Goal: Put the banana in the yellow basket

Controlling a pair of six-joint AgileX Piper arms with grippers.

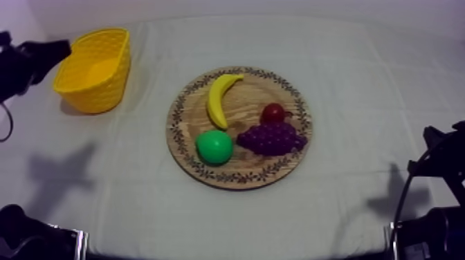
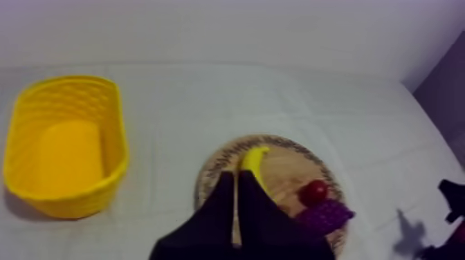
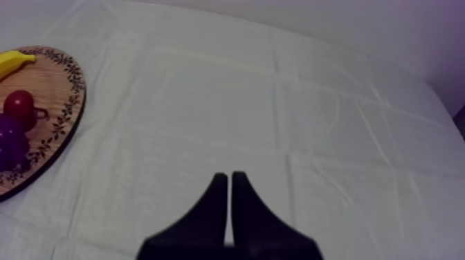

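Left jaws: together in a narrow wedge, high above the table
Right jaws: together, over bare table, well apart from the wooden board [image 1: 242, 181]
Banana [image 1: 223, 98]: lying on the board, untouched, one end near a green fruit [image 1: 214, 146], probably the pear
Also on board: grapes [image 1: 271, 138], small red fruit [image 1: 274, 113], touching each other

The left gripper [image 2: 235, 178] is matt black: two fingers [image 2: 218, 207], broad at the root and narrowing to slim tips (a thin seam parts them). The right gripper [image 3: 229, 178] has the same black, flared fingers [image 3: 207, 214]. From above, the left arm [image 1: 21, 66] and right arm [image 1: 446, 159] show as black, blocky shapes.
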